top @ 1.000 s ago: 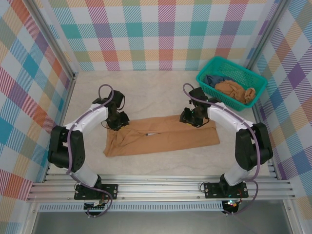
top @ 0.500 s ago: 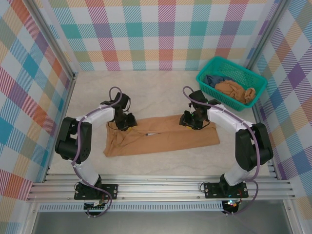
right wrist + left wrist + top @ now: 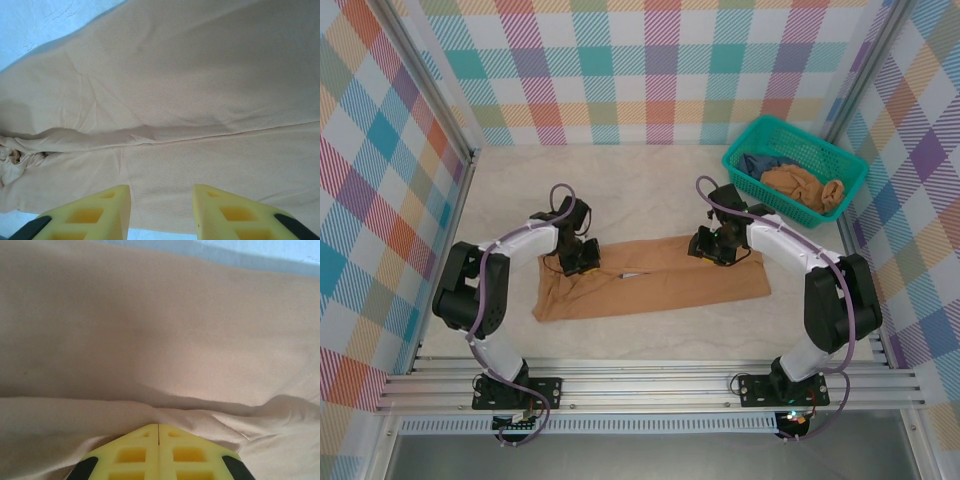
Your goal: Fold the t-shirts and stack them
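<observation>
Shirt [image 3: 660,285]: tan, folded into a long narrow strip, lying flat on the counter [image 3: 650,195] between the two arms.
Shirt surface: a lengthwise fold line runs along the strip, and the cloth is lightly creased.
Left gripper [image 3: 582,258]: at the strip's lengthwise fold near its left end. The jaws are fully closed, and in the wrist view a raised ridge of cloth runs into the fingertips [image 3: 145,432] — a pinch on the shirt.
Right gripper [image 3: 717,247]: over the strip's far edge, right of centre. The jaws stand partly apart, with flat cloth showing in the gap. It grips nothing.
Basket [image 3: 744,137]: teal mesh, at the far right corner of the counter, well apart from the strip.
Basket contents: a second shirt [image 3: 800,185] — tan and crumpled — beside a dark blue cloth [image 3: 755,163].
</observation>
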